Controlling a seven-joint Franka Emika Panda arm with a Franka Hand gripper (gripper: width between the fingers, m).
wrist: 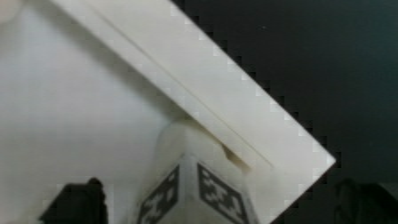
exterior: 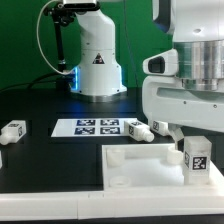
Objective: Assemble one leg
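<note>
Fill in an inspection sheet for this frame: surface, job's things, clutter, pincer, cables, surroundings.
Surface: black table.
Job's things: one leg upright on the square panel; another leg at the exterior view's left; a third by the marker board.
Clutter: nothing seen.
Pincer: fingertips flank the upright leg; open.
Cables: white cable looping beside the robot base, black cables on the table behind.
Surroundings: robot base, green backdrop.

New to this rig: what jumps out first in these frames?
The bulky white robot arm fills the exterior view's right, reaching down over the large white square panel in the foreground. A tagged leg stands upright at that panel's right end, and the wrist view shows it close up against the panel. Behind, the marker board lies flat on the black table, with spare legs beside it.
</note>
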